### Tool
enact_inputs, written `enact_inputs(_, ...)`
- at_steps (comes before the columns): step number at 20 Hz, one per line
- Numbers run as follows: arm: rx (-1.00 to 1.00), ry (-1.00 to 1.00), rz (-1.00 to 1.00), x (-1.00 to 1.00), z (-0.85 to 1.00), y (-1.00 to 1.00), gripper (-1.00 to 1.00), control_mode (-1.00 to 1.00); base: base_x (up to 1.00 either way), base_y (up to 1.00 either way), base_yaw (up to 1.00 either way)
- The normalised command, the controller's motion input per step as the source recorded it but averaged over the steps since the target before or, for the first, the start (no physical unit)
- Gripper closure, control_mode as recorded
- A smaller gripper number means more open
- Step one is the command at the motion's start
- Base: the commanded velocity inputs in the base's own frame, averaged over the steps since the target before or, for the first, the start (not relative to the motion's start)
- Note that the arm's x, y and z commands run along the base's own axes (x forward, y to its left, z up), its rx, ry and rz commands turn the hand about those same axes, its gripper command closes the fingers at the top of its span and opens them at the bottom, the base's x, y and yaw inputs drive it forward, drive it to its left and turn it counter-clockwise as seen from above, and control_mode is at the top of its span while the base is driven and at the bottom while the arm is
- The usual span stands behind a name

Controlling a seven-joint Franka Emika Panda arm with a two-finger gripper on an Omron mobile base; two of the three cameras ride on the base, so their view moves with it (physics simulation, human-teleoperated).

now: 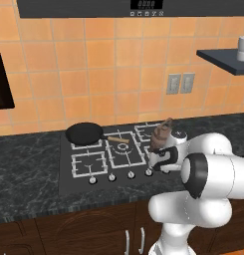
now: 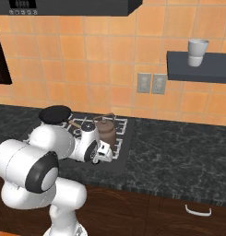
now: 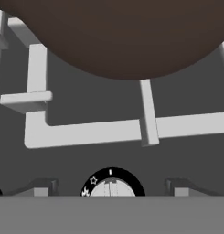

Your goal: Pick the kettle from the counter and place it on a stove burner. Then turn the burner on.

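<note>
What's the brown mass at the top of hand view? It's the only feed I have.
Observer: That's the kettle. It sits on the grate on the right side of the stove, with its thin handle arched over the lid.
Operator: Anything else on the stove?
Observer: A black frying pan is on the rear left burner, well apart from the kettle. Its wooden handle points toward the centre burner.
</note>
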Motion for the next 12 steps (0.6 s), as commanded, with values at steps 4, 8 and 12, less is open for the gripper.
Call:
enact_inputs(4,0.0,0.0,0.0,0.0,0.0,0.0,1.0,-1.0,0.0,0.0,0.0)
enact_inputs(8,0.0,0.0,0.02,0.0,0.0,0.0,1.0,-1.0,0.0,0.0,0.0)
enact_inputs(12,-0.01,0.0,0.22,-0.02,0.0,0.0,1.0,-1.0,0.0,0.0,0.0)
